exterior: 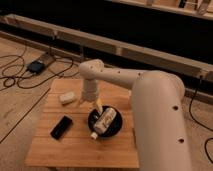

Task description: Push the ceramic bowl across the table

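Round, glossy black ceramic bowl point(118, 128) on square, light wooden planked tabletop point(80, 148); pincer point(90, 105) spread wide, empty, just beside bowl's far-left rim.

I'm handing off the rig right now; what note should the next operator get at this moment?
The tool is low over the table, beside the far-left rim of the ceramic bowl; contact unclear.
The ceramic bowl sits mid-table with a white bottle-like item inside.
Done: tool placed at the bowl.
Left: the push across the table.
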Tool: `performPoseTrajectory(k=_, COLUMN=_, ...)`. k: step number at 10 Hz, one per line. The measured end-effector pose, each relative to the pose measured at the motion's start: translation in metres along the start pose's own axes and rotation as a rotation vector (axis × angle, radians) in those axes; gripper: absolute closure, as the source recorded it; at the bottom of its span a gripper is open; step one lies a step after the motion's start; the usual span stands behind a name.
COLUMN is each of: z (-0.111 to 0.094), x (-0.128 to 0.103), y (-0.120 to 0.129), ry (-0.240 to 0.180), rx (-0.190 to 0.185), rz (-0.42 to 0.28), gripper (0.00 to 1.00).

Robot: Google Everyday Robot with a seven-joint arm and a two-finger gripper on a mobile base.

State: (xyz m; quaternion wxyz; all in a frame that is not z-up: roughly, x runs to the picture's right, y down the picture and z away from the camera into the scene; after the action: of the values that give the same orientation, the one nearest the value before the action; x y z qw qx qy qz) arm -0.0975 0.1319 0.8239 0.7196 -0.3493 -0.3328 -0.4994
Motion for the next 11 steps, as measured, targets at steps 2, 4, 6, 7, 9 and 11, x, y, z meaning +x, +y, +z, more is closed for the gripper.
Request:
performPoseTrajectory(k=2, z=0.014, x=0.005, y=-0.013, ry=0.0, rx=0.011, rz=-0.022, gripper=0.2)
performPoseTrajectory(k=4, z=0.028, x=0.015, y=-0.021, ry=-0.004, rx=0.021, rz=-0.038, gripper=0.2)
performPoseTrajectory(k=6, z=0.038, x=0.032, y=-0.022, ry=-0.005, rx=0.023, rz=-0.045, gripper=0.2)
performPoseTrajectory(k=7, z=0.039, x=0.04, y=-0.021, ry=-0.001, rx=0.026, rz=-0.044, gripper=0.2)
performPoseTrajectory(k=9, z=0.034, x=0.062, y=-0.024, ry=0.02, rx=0.043, rz=-0.039, gripper=0.2)
performPoseTrajectory(k=11, z=0.026, x=0.079, y=-0.03, ry=0.045, rx=0.068, rz=-0.037, gripper=0.2)
